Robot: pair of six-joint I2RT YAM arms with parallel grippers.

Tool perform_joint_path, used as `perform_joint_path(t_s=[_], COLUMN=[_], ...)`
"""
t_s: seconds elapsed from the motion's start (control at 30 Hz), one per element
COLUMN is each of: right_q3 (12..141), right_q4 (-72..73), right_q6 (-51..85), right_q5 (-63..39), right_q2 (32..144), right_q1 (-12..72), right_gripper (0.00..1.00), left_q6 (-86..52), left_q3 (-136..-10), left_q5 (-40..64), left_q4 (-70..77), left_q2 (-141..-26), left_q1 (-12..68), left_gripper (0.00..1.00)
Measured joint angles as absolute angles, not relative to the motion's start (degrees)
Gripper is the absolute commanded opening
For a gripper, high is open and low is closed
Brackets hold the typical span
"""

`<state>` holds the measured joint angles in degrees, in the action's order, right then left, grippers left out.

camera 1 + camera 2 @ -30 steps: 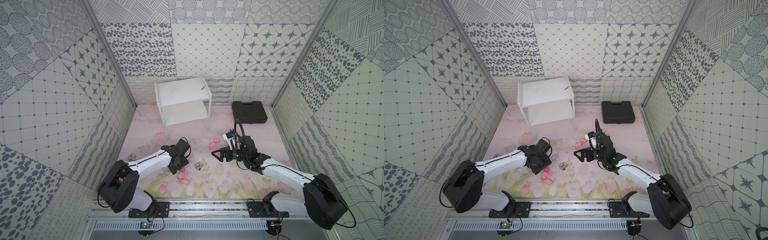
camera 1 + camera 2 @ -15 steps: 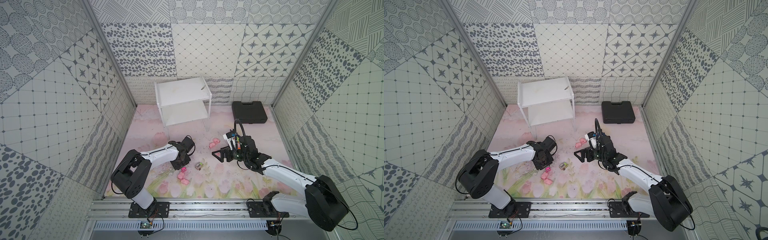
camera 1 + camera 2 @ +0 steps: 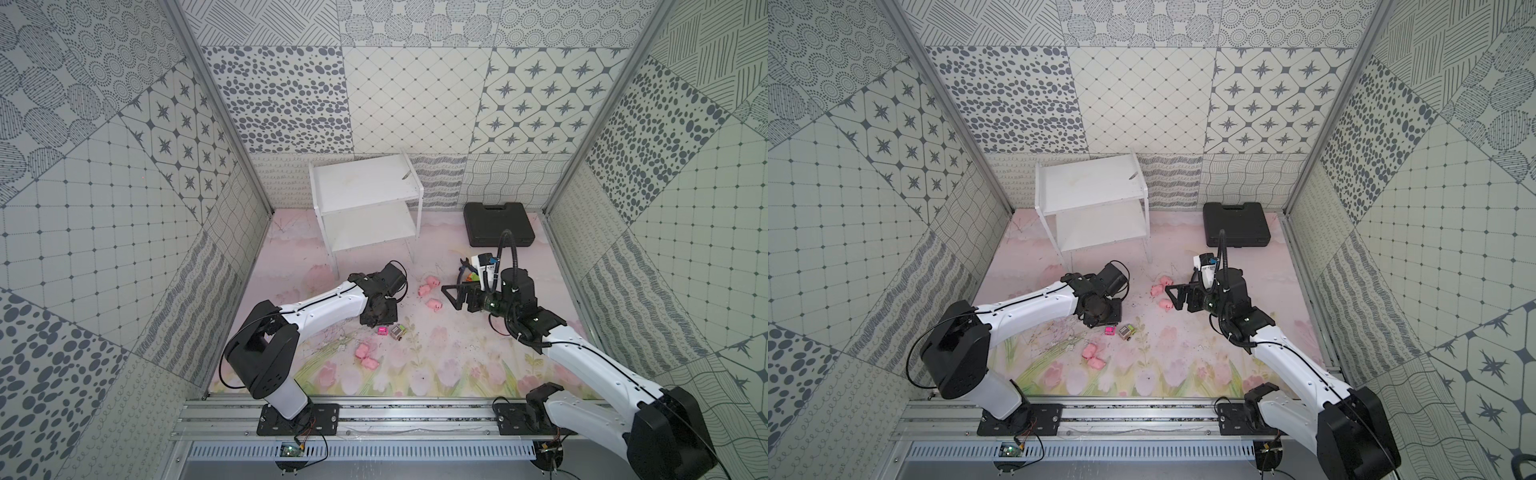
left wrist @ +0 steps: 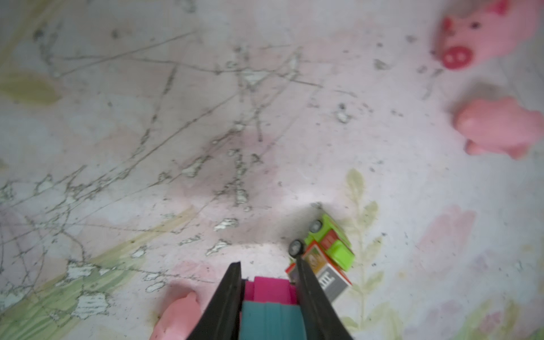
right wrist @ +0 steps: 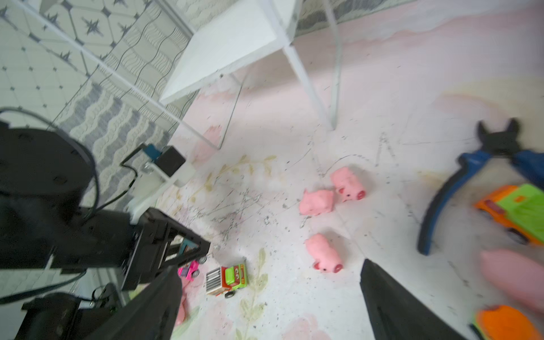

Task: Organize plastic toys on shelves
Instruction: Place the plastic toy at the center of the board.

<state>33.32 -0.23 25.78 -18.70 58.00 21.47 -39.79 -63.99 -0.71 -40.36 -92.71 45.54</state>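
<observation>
Well, left wrist view shows me the left gripper [image 4: 267,260] pinching the pink car [image 4: 269,290] — top views show the car there too. My right gripper [image 5: 269,266] stands spread.

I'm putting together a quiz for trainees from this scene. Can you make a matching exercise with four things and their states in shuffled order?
Things:
1. left gripper
2. right gripper
3. rack
4. black case

States:
A. no toys on it
B. open, holding nothing
C. lid shut
D. closed around the pink car

Pairs: 1-D, 2-B, 3-A, 4-C
</observation>
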Motion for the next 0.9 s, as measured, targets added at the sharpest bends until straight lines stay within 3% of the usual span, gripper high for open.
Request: perform_joint_path(t_s=[0.17, 0.33, 0.63, 0.7, 0.83, 0.9], right_q3=[32.8, 32.73, 32.12, 31.9, 31.88, 31.88], right_q4=[-5.65, -12.34, -17.85, -18.48, -18.85, -18.83], right_q6=[30.87, 32.75, 33.65, 33.89, 33.91, 33.78], right_q5=[-10.28, -3.07, 1.85, 1.96, 1.78, 1.32], right_q2=[50.46, 44.34, 38.85, 38.68, 38.61, 38.61], right_q1=[14.15, 12.12, 10.72, 10.72, 10.72, 10.72], right_gripper=[0.99, 0.99, 0.99, 0.99, 0.99, 0.99], left_q6=[-25.15, -12.62, 0.69, 2.2, 3.97, 3.92], left_q3=[-75.72, -88.53, -98.8, -98.87, -98.08, -97.01], left_q5=[1.34, 2.39, 2.33, 2.22, 2.2, 2.24], left_q4=[-42.61, -44.91, -48.05, -48.62, -49.28, -49.34], left_q2=[-100.79, -112.68, -125.03, -125.99, -125.99, -124.84], left_q1=[53.19, 58.87, 61.69, 61.82, 61.91, 61.93], left_gripper=[0.3, 0.3, 0.35, 0.39, 0.57, 0.61])
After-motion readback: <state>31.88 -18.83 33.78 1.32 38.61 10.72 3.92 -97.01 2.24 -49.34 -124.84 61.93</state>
